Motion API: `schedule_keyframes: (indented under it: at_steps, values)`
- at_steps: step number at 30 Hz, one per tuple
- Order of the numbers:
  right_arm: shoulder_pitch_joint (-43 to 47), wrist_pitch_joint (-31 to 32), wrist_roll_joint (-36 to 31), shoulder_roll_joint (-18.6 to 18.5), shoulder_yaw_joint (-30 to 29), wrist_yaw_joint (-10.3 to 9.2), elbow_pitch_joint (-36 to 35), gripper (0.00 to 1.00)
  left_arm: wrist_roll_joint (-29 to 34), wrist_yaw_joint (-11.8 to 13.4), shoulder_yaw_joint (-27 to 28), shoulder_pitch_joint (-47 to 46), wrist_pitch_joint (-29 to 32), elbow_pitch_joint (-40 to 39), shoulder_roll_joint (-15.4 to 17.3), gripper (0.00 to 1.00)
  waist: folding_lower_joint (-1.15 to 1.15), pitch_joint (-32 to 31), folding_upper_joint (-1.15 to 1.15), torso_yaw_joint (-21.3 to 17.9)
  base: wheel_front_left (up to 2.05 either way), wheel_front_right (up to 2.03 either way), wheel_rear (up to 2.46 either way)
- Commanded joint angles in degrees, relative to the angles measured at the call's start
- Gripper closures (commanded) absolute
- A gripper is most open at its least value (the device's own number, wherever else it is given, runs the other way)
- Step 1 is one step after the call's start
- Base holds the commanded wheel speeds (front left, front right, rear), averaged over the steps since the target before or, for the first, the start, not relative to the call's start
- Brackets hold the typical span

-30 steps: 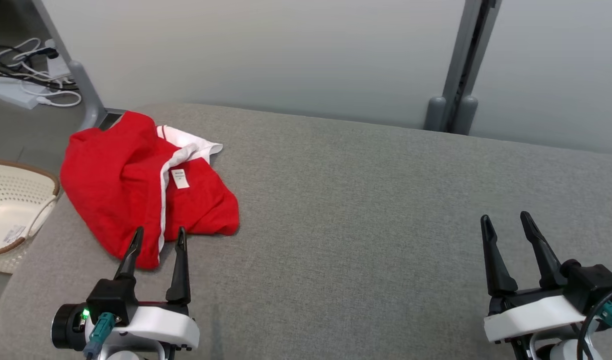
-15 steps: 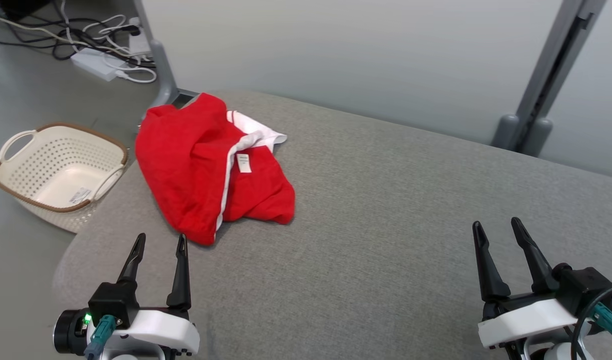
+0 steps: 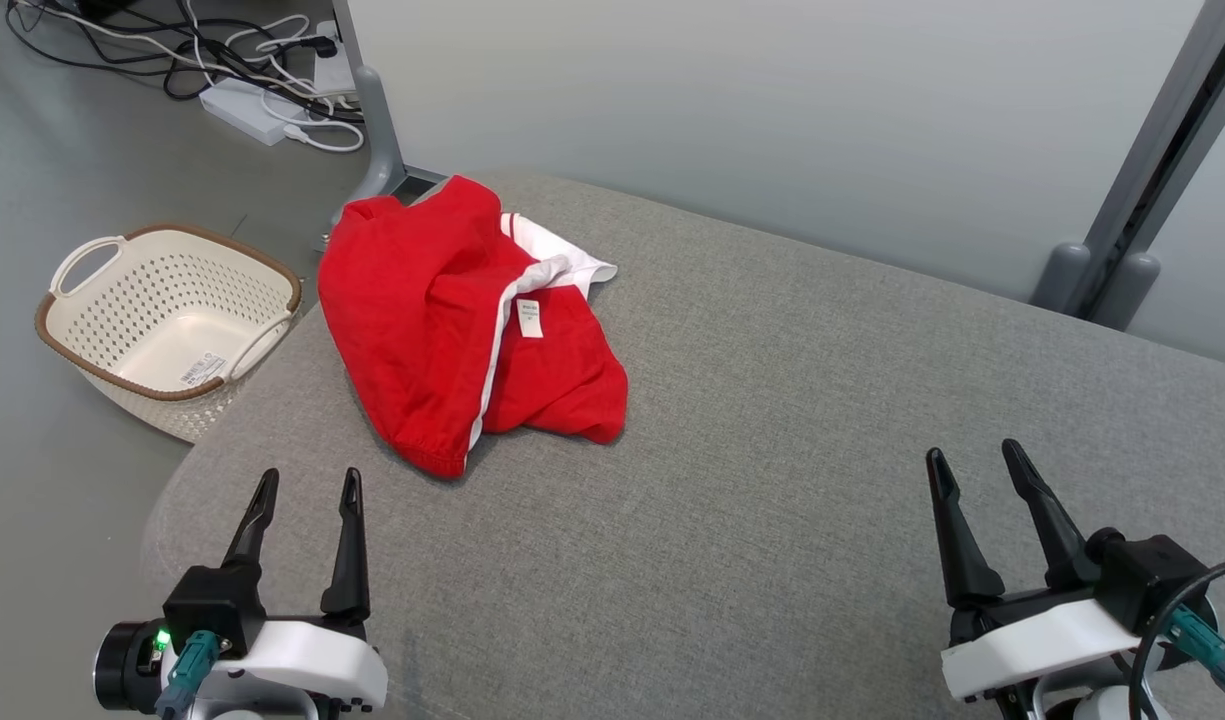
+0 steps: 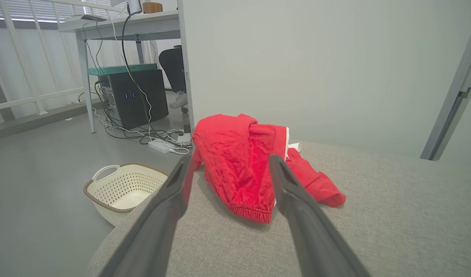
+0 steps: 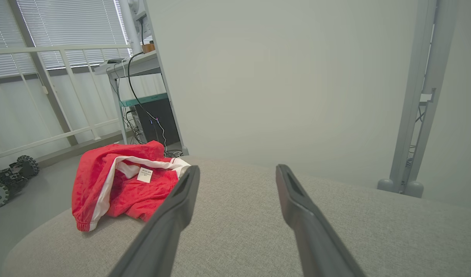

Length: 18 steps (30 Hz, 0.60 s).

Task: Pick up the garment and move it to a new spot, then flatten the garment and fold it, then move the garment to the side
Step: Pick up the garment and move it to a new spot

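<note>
A red garment point(image 3: 442, 320) with white trim and a small white label lies crumpled near the far left corner of the grey padded surface point(image 3: 772, 480). My left gripper point(image 3: 307, 485) stands open at the lower left, short of the garment's near hem, with nothing between its fingers. In the left wrist view the garment point(image 4: 239, 161) lies just beyond the open left gripper point(image 4: 229, 163). My right gripper point(image 3: 972, 460) is open at the lower right, far from the cloth. The right wrist view shows the garment point(image 5: 120, 184) off to the left of the right gripper point(image 5: 237, 169).
A cream perforated basket point(image 3: 167, 325) with a brown rim stands on the floor left of the surface. Cables and a power strip point(image 3: 252, 105) lie on the floor behind it. A grey partition wall point(image 3: 722, 120) and its post point(image 3: 1142, 190) back the surface.
The head camera has turned left, so the garment and basket sit further right in the picture. Both grippers stay open and have shifted a little.
</note>
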Motion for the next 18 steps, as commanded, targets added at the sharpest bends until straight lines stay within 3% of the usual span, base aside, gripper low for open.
schedule_keyframes:
  at_steps: [1,9,18]
  values:
    - [-0.3,-0.3,0.3,-0.1,-0.1,0.13,0.1,0.0,0.0,-0.1,0.2,-0.6,-0.1,-0.1,0.2,0.0,0.0,0.0,0.0,-0.1,0.0,0.0,0.0]
    - [-0.9,-0.3,0.5,-0.2,0.3,0.13,0.3,0.0,-1.2,-1.6,0.3,-3.7,-0.1,4.3,0.4,0.0,0.0,0.6,0.0,-1.0,0.0,0.0,0.0]
    - [-2.3,-0.3,0.5,-0.1,0.6,0.13,0.6,0.0,-2.7,-3.8,-0.8,-11.9,7.7,14.5,2.3,0.0,0.0,2.5,0.0,-4.7,0.0,0.0,0.0]
